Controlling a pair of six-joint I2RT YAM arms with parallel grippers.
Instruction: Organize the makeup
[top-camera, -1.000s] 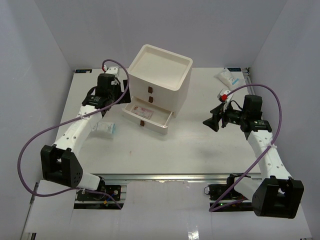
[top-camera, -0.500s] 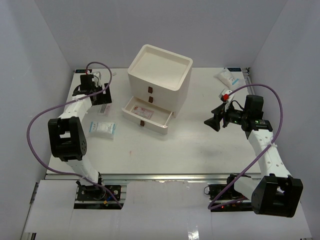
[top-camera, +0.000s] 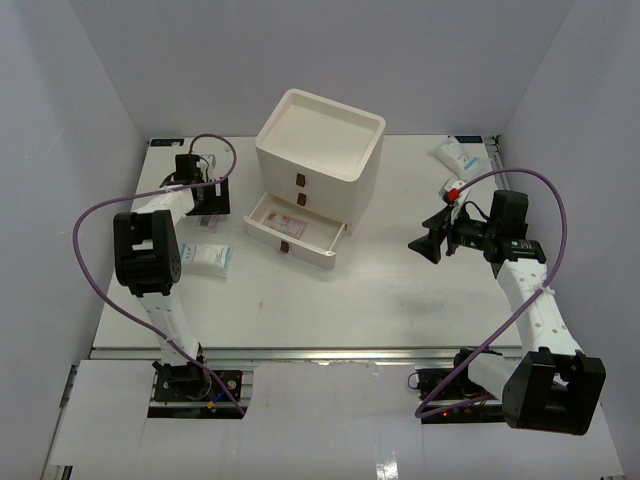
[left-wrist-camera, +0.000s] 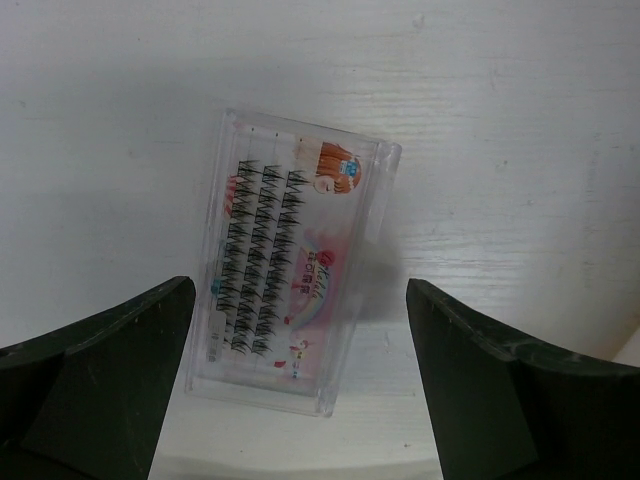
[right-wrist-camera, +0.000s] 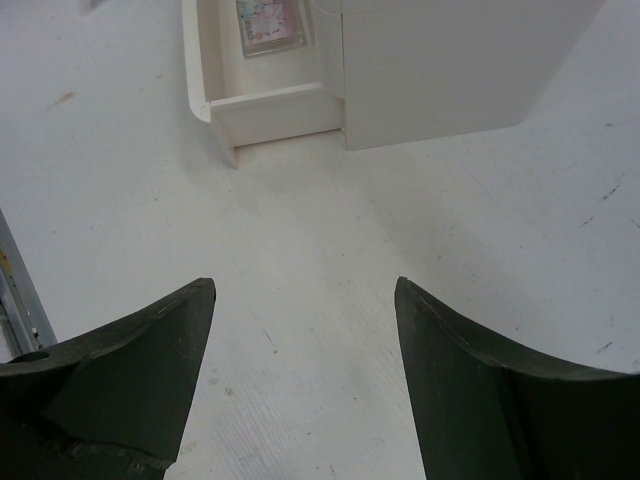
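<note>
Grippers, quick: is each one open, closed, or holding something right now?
Left gripper: open, holding nothing, poised over a clear eyelash case.
Right gripper: open, holding nothing.

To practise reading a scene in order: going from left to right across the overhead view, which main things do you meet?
Left hand → cream three-drawer box → right hand. The sachets overlap the hands' positions, so they are left out.
</note>
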